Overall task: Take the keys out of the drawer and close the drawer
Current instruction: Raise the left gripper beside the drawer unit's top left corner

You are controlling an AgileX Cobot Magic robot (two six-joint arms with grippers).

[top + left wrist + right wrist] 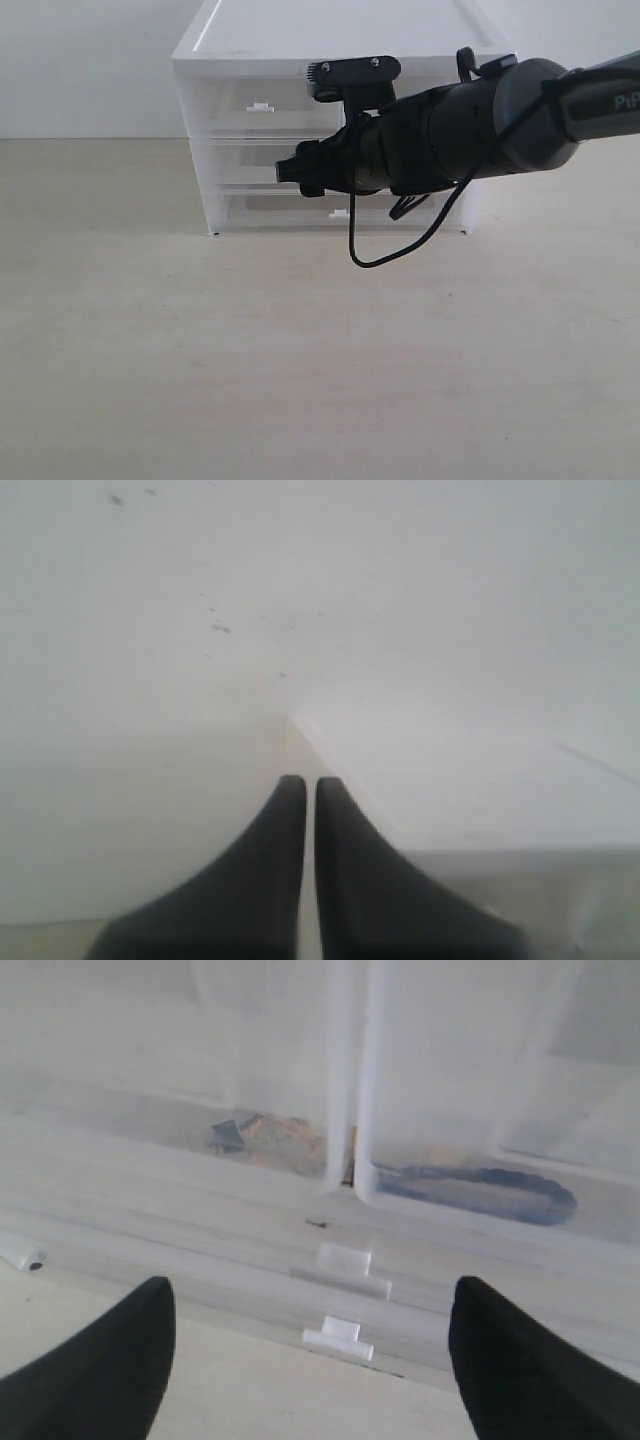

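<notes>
The white cabinet stands at the back of the table. Its middle drawer looks shut. My right gripper hovers in front of that tier and hides its handle in the exterior view. In the right wrist view my right gripper is open and empty, facing the drawer and its tab handle. The keys show as a blurred gold bunch behind the translucent plastic, with a dark loop beside it; I cannot tell which drawer holds them. My left gripper is shut on nothing, near a white corner.
The lowest drawer's handle sits just under the middle one. Two half-width top drawers meet at a divider; the left one's handle shows. A black cable hangs from the right arm. The wooden tabletop spreads in front.
</notes>
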